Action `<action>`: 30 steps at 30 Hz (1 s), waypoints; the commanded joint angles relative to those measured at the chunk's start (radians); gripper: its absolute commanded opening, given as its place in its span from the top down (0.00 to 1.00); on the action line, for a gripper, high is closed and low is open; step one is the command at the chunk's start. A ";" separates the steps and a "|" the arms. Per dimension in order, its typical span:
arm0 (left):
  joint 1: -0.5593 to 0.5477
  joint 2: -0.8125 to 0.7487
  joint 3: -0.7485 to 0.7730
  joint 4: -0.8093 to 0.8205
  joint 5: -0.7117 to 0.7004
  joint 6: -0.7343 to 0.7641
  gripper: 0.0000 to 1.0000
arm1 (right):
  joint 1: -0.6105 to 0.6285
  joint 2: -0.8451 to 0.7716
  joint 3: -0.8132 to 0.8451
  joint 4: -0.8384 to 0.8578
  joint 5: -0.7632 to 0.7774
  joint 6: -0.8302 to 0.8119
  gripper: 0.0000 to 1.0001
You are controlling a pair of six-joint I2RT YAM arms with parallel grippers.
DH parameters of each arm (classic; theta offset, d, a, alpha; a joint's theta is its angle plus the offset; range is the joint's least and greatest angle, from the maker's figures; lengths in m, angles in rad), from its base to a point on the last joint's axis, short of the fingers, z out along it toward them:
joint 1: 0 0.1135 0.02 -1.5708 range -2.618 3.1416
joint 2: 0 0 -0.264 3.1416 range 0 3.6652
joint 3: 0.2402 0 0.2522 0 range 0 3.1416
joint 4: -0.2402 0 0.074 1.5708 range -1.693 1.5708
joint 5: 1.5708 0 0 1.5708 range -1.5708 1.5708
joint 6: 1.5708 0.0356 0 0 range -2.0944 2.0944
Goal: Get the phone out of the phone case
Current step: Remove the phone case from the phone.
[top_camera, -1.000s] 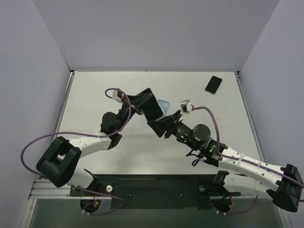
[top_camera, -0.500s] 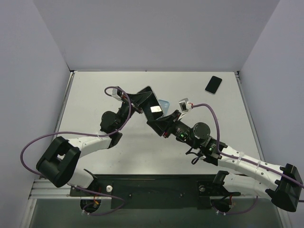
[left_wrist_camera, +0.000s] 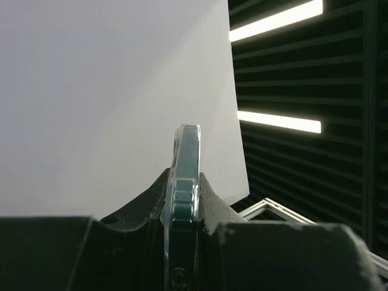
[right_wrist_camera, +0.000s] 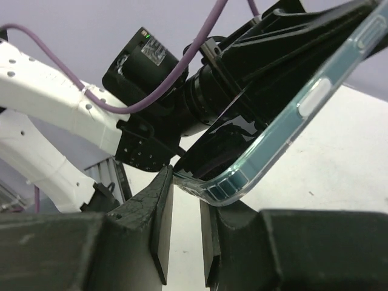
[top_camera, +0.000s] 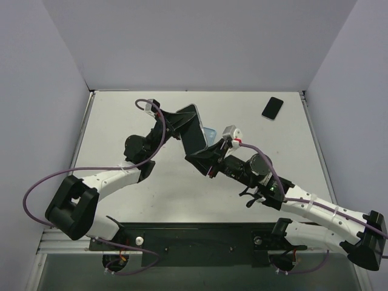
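Note:
The phone in its clear, teal-tinted case [top_camera: 191,128] is held up off the table, tilted, in the middle of the top view. My left gripper [top_camera: 180,125] is shut on it. In the left wrist view the cased phone [left_wrist_camera: 187,154] stands edge-on between the left gripper's [left_wrist_camera: 183,185] two black fingers. My right gripper [top_camera: 204,159] sits at the phone's lower end. In the right wrist view the case's lower corner [right_wrist_camera: 233,185] lies between the tips of the right gripper [right_wrist_camera: 187,182], touching the left fingertip [right_wrist_camera: 165,182]. The jaws stand a narrow gap apart, with the case's lower corner between the pads.
A second black phone [top_camera: 273,108] lies flat at the table's back right. A small light-blue object [top_camera: 210,131] shows just behind the held phone. The left arm's wrist and purple cable [right_wrist_camera: 151,60] fill the right wrist view behind the case.
The left gripper has lifted and turned the cased phone a little toward the back. The right gripper has hardly shifted, staying at the phone's lower end.

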 commanded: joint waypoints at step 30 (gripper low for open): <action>0.047 -0.210 0.231 -0.428 0.445 0.507 1.00 | -0.115 -0.282 -0.063 -0.399 -0.034 0.275 0.36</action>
